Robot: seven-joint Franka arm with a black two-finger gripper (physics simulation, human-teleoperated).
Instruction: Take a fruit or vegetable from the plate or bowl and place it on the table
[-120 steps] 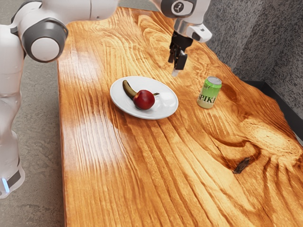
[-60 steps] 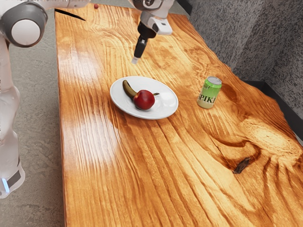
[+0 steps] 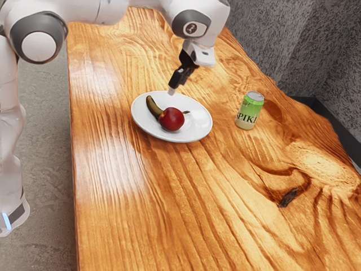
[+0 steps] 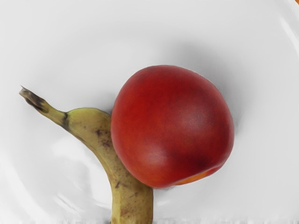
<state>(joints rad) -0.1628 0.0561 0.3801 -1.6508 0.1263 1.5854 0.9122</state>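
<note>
On the plate (image 3: 199, 131), the red fruit (image 3: 171, 119) is backed by the banana (image 3: 153, 106), toward ten o'clock in the exterior view. The spread of the fingers (image 3: 172, 91) cannot be told; nothing is seen held. Descent should be centred over the fruit, angled clear of the banana.

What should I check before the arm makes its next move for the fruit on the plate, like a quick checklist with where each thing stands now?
1. Red fruit resting on the plate: ok.
2. Red fruit standing free of the banana: not ok, it sits right up against it.
3. Gripper down at the red fruit: not ok, it hovers above the plate.
4. Gripper squarely lined up for a grasp: cannot tell from these angles.
5. Green can off the plate and upright: ok, it stands on the table beside it.
</note>
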